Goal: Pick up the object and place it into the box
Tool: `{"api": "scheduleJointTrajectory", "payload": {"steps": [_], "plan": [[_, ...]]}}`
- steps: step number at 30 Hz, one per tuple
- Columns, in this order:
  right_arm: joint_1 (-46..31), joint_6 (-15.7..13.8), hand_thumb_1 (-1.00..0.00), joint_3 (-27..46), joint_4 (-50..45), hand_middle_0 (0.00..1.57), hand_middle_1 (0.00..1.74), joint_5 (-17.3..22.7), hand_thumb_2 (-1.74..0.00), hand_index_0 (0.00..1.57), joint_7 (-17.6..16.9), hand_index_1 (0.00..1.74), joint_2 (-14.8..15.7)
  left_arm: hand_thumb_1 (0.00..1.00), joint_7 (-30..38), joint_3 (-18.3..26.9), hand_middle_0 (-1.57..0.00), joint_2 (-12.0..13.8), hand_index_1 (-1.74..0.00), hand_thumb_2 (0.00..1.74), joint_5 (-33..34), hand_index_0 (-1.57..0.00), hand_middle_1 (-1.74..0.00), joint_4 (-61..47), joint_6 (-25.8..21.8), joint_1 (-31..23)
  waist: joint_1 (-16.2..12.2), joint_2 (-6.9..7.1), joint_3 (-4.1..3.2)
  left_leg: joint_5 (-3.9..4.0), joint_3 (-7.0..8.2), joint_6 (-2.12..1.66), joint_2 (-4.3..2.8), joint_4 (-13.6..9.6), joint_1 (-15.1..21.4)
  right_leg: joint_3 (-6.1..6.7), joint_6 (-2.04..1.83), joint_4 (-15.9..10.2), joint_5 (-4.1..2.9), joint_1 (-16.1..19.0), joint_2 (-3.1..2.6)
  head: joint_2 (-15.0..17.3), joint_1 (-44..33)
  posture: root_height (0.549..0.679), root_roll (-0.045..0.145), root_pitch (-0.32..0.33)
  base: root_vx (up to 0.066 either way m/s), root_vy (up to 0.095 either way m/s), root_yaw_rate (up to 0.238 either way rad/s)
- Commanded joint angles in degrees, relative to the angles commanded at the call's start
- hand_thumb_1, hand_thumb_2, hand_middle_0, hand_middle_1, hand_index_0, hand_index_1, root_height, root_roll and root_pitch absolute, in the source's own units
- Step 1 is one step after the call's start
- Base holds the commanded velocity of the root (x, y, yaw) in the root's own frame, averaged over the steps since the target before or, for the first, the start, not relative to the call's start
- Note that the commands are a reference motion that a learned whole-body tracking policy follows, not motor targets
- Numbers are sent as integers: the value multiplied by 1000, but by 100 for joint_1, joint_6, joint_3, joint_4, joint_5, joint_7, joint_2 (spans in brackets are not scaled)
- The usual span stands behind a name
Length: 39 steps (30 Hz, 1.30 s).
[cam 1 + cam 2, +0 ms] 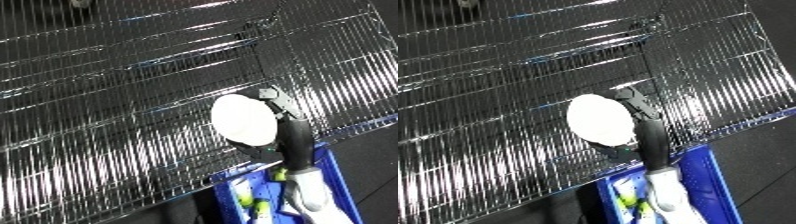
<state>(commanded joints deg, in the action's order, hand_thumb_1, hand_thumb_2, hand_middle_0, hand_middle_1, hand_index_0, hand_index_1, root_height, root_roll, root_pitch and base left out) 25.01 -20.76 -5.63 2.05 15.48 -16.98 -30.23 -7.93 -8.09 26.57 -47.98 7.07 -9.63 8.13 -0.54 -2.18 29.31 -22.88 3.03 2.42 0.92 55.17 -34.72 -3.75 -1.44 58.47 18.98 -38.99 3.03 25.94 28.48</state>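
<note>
A white round object (242, 120), smooth and dome-like, is held up in front of the wire shelf (107, 100). My right hand (282, 106) is black and grips the object's right edge, with fingers curled round its rim. The dark wrist and the white forearm (306, 192) run down to the lower edge of the view. Directly below the forearm is the blue bin (338, 172), and the object hangs above and slightly left of the bin's far end. My left hand does not show in either view.
The shiny wire shelving fills most of both views and slopes across them, with a raised wire divider (651, 45) at the upper middle. Small yellow-green items (245, 198) lie inside the bin. Dark floor (373, 150) shows at the right.
</note>
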Motion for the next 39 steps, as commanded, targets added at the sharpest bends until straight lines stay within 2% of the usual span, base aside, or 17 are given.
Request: {"api": "scheduleJointTrajectory", "payload": {"steps": [5, 12, 15, 18, 21, 27, 33, 39], "plan": [[-722, -275, -650, 418, -348, 1020, 1131, 164, -1131, 1020, -63, 1131, 69, 1000, -58, 196, -1570, -6, -1740, 1740, 26, -1570, -1740, -43, 22, -172, -151, 51, -75, 11, 46, -17, -75, -76, 101, 68, -43, -101, -43, 105, -47, -58, 117, 606, 49, 54, -50, -14, -232], [-1600, -732, -650, 867, -646, 1020, 1131, 561, -1131, 1020, -333, 1131, 305, 1000, -23, 385, -1570, -30, -1740, 1740, 60, -1570, -1740, -8, -69, -290, -397, 76, -207, 157, 166, -67, -195, -494, 252, 197, -121, -439, -167, 226, -146, -335, 537, 616, 45, 78, -71, -10, -287], [-1828, -942, -650, 971, -657, 1020, 1131, 754, -1131, 1020, -449, 1131, 423, 1000, 6, 427, -1570, -43, -1740, 1740, 120, -1570, -1740, 25, -101, -267, -520, 67, -233, 196, 232, -83, -228, -636, 315, 272, -142, -564, -207, 280, -197, -478, 828, 620, 47, 85, -81, -30, -212], [-1959, -1104, -650, 1066, -552, 1020, 1131, 972, -1131, 1020, -513, 1131, 499, 1000, 21, 445, -1570, -81, -1740, 1740, 172, -1570, -1740, 54, -127, -240, -641, 15, -224, 215, 311, -111, -228, -727, 418, 361, -140, -671, -236, 365, -229, -619, 1091, 624, 55, 82, -52, 9, -156], [-2094, -1243, -650, 1208, -364, 1020, 1131, 1130, -1131, 1020, -548, 1131, 516, 1000, 22, 457, -1570, -148, -1740, 1740, 129, -1570, -1740, 77, -189, -269, -781, -89, -205, 203, 410, -151, -199, -761, 549, 454, -119, -773, -250, 451, -243, -672, 1350, 627, 69, 76, -22, 90, -175], [-2382, -1288, -650, 1379, 52, 1020, 1131, 1356, -1131, 1020, -651, 1131, 405, 1000, 93, 429, -1570, -287, -1740, 1740, -130, -1570, -1740, 76, -310, -369, -996, -262, -152, 200, 550, -187, -142, -828, 796, 560, -57, -914, -269, 567, -219, -556, 1919, 630, 93, 61, 16, 106, -146], [-2469, -1282, -350, 1349, 620, 549, 609, 1663, -609, 549, -649, 609, 319, 1000, 103, 248, -1570, -336, -1740, 1740, -194, -1570, -1740, 157, -386, -311, -1065, -346, -113, 301, 559, -205, -86, -920, 910, 598, -22, -943, -270, 611, -237, -455, 2254, 631, 100, 53, 8, 42, -50], [-2375, -1361, -50, 1261, 1239, 79, 87, 1971, -87, 79, -485, 87, 207, 1000, 170, 42, -1570, -395, -1740, 1740, -243, -1570, -1740, 275, -480, -181, -1074, -413, -90, 388, 536, -221, -14, -1010, 962, 610, -2, -949, -283, 603, -260, -389, 2265, 630, 104, 50, -1, 26, -2]]}}
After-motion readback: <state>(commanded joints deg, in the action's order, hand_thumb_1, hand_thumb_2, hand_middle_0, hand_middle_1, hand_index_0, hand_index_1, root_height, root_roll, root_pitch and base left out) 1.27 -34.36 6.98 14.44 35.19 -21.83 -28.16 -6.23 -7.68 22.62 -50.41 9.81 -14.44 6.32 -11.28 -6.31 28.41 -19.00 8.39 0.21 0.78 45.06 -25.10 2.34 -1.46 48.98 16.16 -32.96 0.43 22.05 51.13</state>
